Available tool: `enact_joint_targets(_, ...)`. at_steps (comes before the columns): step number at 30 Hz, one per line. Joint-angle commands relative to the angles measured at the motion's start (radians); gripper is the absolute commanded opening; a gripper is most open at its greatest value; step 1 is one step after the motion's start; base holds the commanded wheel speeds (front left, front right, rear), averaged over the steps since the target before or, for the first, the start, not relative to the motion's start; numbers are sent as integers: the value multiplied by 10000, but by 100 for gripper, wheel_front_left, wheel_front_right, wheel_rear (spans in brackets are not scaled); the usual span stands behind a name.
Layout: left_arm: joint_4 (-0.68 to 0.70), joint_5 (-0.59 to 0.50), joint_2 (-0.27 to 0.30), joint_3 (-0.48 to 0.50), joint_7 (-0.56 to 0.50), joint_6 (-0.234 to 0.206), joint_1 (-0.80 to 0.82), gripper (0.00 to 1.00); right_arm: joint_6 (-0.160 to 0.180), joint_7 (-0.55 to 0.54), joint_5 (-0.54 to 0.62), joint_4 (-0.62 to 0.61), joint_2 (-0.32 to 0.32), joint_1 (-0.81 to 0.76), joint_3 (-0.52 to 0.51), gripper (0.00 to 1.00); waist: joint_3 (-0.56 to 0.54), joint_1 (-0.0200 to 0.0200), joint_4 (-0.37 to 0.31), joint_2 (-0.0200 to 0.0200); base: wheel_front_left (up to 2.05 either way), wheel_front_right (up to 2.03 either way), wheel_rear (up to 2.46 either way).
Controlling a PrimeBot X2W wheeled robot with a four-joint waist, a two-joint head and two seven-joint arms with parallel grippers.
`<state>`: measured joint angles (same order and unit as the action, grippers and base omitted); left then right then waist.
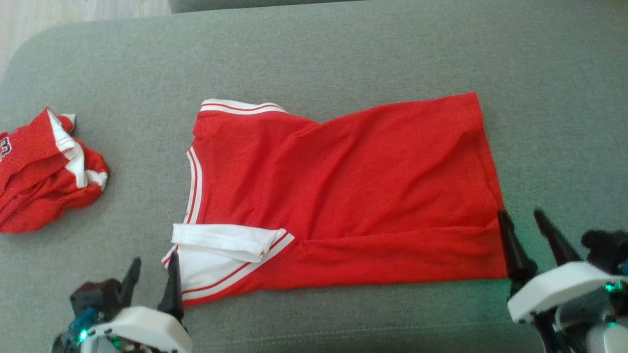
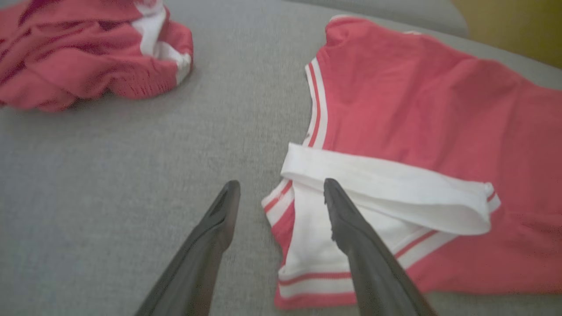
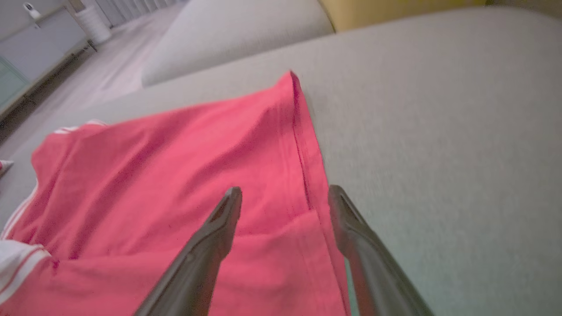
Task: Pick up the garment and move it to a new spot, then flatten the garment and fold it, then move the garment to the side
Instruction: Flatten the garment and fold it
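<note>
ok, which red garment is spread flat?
The central jersey, between the left gripper and right gripper; the other red garment, far left, lies crumpled.

The head view looks steeply down from above the near edge of the grey cushion (image 1: 314,59), far enough back to take in the whole red garment (image 1: 353,196) and a second red heap (image 1: 39,181) by the left edge. The left wrist view sits low and close at the near left, facing the garment's white-trimmed end and that heap. The right wrist view, equally low, looks toward the far edge along the garment's hem.
</note>
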<state>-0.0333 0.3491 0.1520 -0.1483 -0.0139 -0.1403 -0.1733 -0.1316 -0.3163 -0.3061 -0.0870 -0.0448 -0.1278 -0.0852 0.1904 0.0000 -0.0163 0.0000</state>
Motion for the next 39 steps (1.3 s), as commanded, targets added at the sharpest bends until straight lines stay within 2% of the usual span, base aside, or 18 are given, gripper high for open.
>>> enact_joint_targets(1,432,-218,139,390,291,-111,564,100,9,396,152,-565,-234,525,325,100,-47,0,-65,0,0,0,0)
enact_joint_targets(6,1095,-811,350,458,1086,-381,991,100,9,1513,463,-1171,-587,1172,740,100,-186,0,-170,0,0,0,0)
enact_joint_targets(19,1455,-1050,486,209,1167,-373,1551,100,9,1638,522,-1334,-628,1439,690,100,-140,0,-137,0,0,0,0)
enact_joint_targets(23,1316,-700,389,-31,961,40,2180,100,9,1611,547,-1417,-566,1456,535,100,210,0,-15,0,0,0,0)
enact_joint_targets(28,445,-493,273,-448,746,714,4134,100,9,1539,615,-1516,-512,1567,445,100,754,0,33,0,0,0,0)
enact_joint_targets(35,-2230,-408,-61,-1055,355,1626,7437,100,9,1478,652,-1444,-492,1966,690,100,1563,0,-285,0,0,0,0)
enact_joint_targets(38,-3705,-447,-167,-1258,171,1872,8540,100,9,1487,648,-1358,-466,2101,780,100,1815,0,-437,0,0,0,0)
enact_joint_targets(39,-3705,-447,-167,-1258,171,1872,8540,100,9,1487,648,-1358,-466,2101,780,100,1815,0,-437,0,0,0,0)
